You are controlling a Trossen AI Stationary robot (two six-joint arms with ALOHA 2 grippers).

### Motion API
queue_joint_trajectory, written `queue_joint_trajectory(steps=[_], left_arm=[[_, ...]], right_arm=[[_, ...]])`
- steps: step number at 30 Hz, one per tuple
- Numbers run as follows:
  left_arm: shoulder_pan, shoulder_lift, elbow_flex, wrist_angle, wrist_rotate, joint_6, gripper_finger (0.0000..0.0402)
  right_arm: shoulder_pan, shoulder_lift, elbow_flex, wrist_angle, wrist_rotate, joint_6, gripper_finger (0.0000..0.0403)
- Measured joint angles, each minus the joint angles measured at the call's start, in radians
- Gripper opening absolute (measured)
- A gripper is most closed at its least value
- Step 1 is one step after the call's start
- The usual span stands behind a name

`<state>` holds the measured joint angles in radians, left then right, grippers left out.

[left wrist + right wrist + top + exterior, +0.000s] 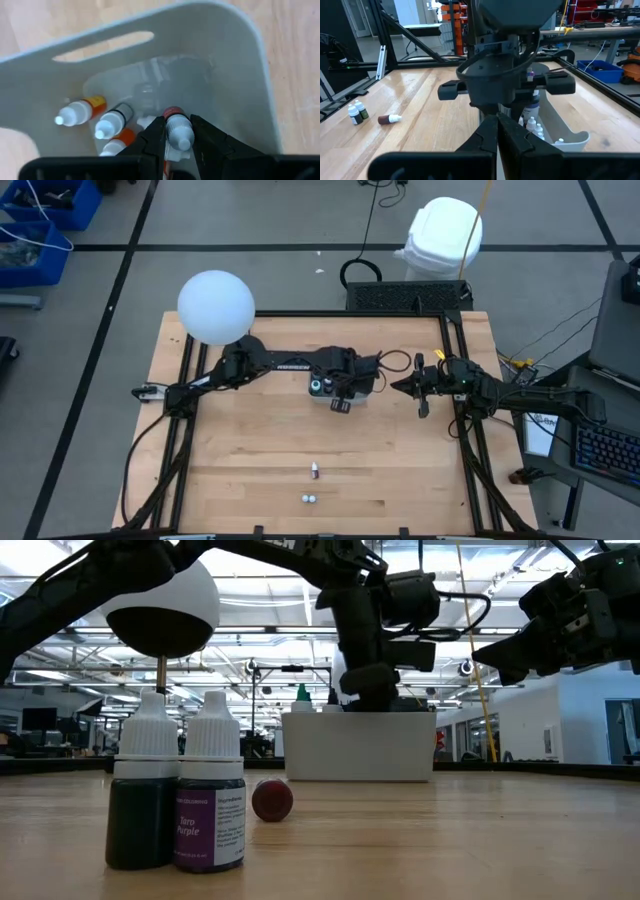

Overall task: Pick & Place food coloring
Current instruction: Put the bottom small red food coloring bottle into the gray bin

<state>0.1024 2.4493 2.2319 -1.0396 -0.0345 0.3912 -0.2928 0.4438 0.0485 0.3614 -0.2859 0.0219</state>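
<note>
My left gripper (pixel 177 121) hangs inside the pale tray (pixel 225 60), shut on a small food coloring bottle (pixel 178 132) with a red body and white cap. Several more white-capped bottles lie on the tray floor, among them an orange one (pixel 80 111) and a dark one (pixel 112 122). On the near part of the table, two bottles (pixel 180 795) stand upright side by side, and a red one (pixel 272 798) lies on its side. My right gripper (pixel 497 125) is shut on nothing and hovers right of the tray (pixel 362 395). My left gripper pinches the red bottle between its two fingers (pixel 159 131) at the white cap end (pixel 181 137). It comes from above, pointing down into the tray. The bottle stands roughly along the fingers, cap up and red body (pixel 172 111) toward the tray floor. Whether it touches the floor cannot be told.
The tray has a handle slot (pixel 102 45) in one wall and sits at the table's middle (pixel 358 745). A white ball lamp (pixel 215 307) stands over the far left corner. Black frame rails run along the table's left and right edges. Bare wood lies between the tray and the near bottles (pixel 314 471).
</note>
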Motion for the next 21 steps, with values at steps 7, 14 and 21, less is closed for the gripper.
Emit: queue_joint_trajectory(steps=[7, 14, 21], left_arm=[[0.001, 0.000, -0.022, 0.006, 0.000, -0.003, 0.0081], [0.001, 0.000, -0.022, 0.016, 0.000, -0.003, 0.0081], [0.001, 0.000, -0.023, 0.016, 0.029, 0.001, 0.0090]], right_arm=[[0.000, 0.000, 0.000, 0.000, 0.000, 0.000, 0.0000], [0.000, 0.000, 0.000, 0.000, 0.000, 0.000, 0.0000], [0.000, 0.000, 0.000, 0.000, 0.000, 0.000, 0.0000]])
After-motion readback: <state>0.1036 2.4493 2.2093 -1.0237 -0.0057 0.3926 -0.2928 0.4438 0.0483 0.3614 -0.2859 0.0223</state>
